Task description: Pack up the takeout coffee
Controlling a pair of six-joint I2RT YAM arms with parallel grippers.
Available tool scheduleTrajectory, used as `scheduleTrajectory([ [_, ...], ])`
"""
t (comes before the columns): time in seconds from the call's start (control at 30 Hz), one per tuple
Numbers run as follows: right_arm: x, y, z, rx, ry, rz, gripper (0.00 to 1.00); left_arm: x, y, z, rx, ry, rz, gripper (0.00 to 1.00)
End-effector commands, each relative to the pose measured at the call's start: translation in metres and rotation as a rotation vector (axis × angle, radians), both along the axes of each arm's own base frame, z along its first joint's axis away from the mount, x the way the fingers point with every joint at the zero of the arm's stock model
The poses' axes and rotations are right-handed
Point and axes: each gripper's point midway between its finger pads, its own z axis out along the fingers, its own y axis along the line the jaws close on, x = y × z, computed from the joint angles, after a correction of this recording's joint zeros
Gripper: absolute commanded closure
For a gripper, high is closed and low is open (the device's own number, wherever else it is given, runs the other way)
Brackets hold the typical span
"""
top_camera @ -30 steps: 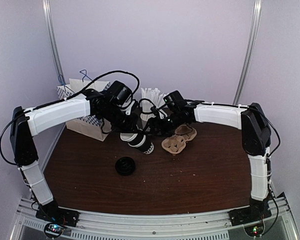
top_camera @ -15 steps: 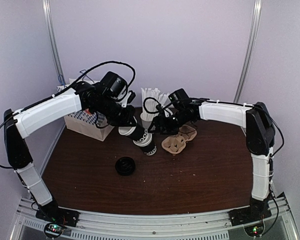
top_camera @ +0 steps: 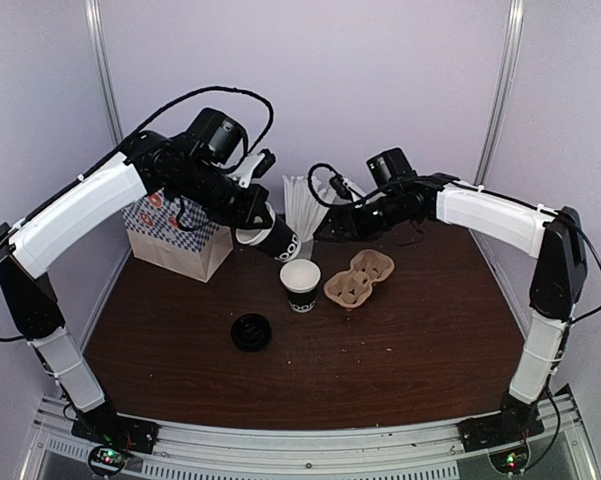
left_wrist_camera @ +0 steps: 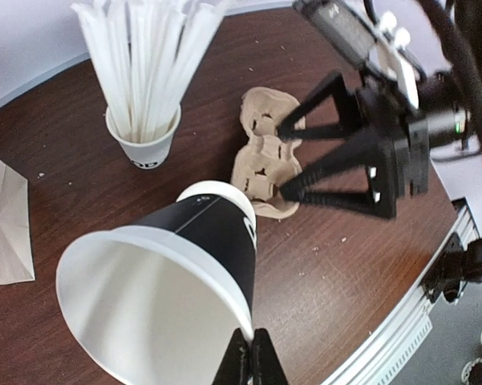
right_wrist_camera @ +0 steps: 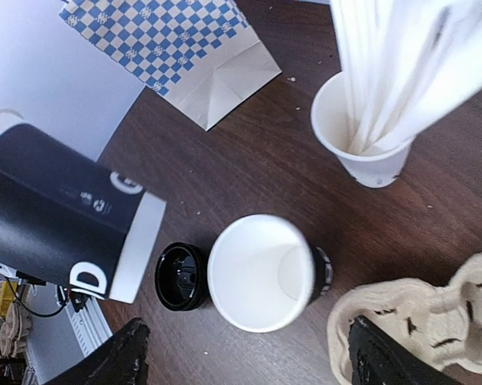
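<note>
I had the left gripper (left_wrist_camera: 249, 359) pinched tight on the wall of the takeout coffee cup (left_wrist_camera: 164, 293) at its rim. It held the cup clear of the table (top_camera: 410, 350) and tilted. The open white mouth faced that wrist's camera and the base pointed away and downward. No lid sat on it. In the right wrist view a white block letter showed on its black side, next to a white band.

Below the held cup's base, and apart from it, a lidless cup (top_camera: 301, 285) stood upright on the table with its white rim up. The black lid (top_camera: 251, 331) lay flat on the wood beneath the left gripper, on the side toward the arm bases. It was just beside the lidless cup, though I could not tell whether the two touched.

The right gripper (left_wrist_camera: 284, 160) hung above the table with its fingers (right_wrist_camera: 132, 353) spread wide and nothing between them. It was close to the held cup's base but not touching it. The lidless cup sat almost straight under it. The pulp cup carrier (right_wrist_camera: 421, 321) lay just beside that cup, under the gripper's other finger. A white cup of straws (right_wrist_camera: 369, 144) stood beyond the gripper's tips, farther from the arm bases.

A blue-checked paper bag (top_camera: 170, 235) stood on the outer side of the left gripper, away from the right arm.
</note>
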Motion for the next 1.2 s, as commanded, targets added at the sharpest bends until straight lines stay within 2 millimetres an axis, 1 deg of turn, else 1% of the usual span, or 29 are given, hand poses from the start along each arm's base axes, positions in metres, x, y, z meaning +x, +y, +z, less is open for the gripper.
scheduleTrajectory([
  [0.0,0.011,-0.069,0.046,-0.007,-0.124,-0.088,0.15,-0.047,-0.015,0.008,0.059,-0.032,-0.206,1.0],
  [0.1,0.02,-0.122,0.064,0.0,-0.184,-0.176,0.15,-0.076,-0.027,-0.006,0.143,-0.032,-0.318,1.0],
  [0.13,0.021,-0.14,0.069,0.0,-0.205,-0.198,0.15,-0.085,-0.031,-0.011,0.177,-0.035,-0.357,1.0],
  [0.2,0.017,-0.172,0.075,-0.037,-0.263,-0.223,0.15,-0.107,-0.042,-0.023,0.248,-0.054,-0.458,1.0],
  [0.3,0.006,-0.222,0.069,-0.14,-0.36,-0.283,0.14,-0.128,-0.054,-0.042,0.358,-0.083,-0.559,1.0],
  [0.33,0.001,-0.238,0.063,-0.161,-0.373,-0.305,0.13,-0.135,-0.058,-0.049,0.385,-0.077,-0.59,1.0],
  [0.37,-0.004,-0.255,0.051,-0.178,-0.365,-0.331,0.13,-0.141,-0.062,-0.054,0.405,-0.074,-0.62,1.0],
  [0.4,-0.007,-0.268,0.051,-0.186,-0.382,-0.351,0.13,-0.148,-0.068,-0.061,0.427,-0.07,-0.654,1.0],
  [0.43,-0.013,-0.277,0.038,-0.2,-0.367,-0.365,0.13,-0.15,-0.07,-0.067,0.466,-0.08,-0.67,1.0],
  [0.47,-0.016,-0.29,0.032,-0.209,-0.365,-0.397,0.12,-0.154,-0.074,-0.073,0.496,-0.086,-0.692,1.0],
  [0.5,-0.021,-0.298,0.026,-0.208,-0.364,-0.411,0.12,-0.156,-0.078,-0.085,0.534,-0.079,-0.712,1.0],
  [0.53,-0.025,-0.303,0.023,-0.201,-0.377,-0.418,0.12,-0.158,-0.08,-0.091,0.559,-0.08,-0.725,1.0],
  [0.6,-0.032,-0.313,0.026,-0.19,-0.42,-0.431,0.1,-0.16,-0.084,-0.104,0.597,-0.079,-0.748,1.0],
  [0.67,-0.033,-0.325,0.029,-0.202,-0.441,-0.466,0.09,-0.16,-0.088,-0.115,0.618,-0.083,-0.769,1.0],
  [0.77,-0.031,-0.333,0.023,-0.21,-0.437,-0.482,0.09,-0.155,-0.095,-0.13,0.642,-0.098,-0.785,1.0],
  [0.87,-0.028,-0.334,0.013,-0.216,-0.414,-0.47,0.09,-0.153,-0.105,-0.141,0.65,-0.108,-0.819,1.0],
  [0.93,-0.026,-0.334,0.01,-0.213,-0.402,-0.467,0.09,-0.153,-0.111,-0.148,0.65,-0.101,-0.835,1.0],
  [1.17,-0.019,-0.333,-0.001,-0.203,-0.361,-0.448,0.09,-0.158,-0.12,-0.172,0.655,-0.056,-0.875,1.0],
])
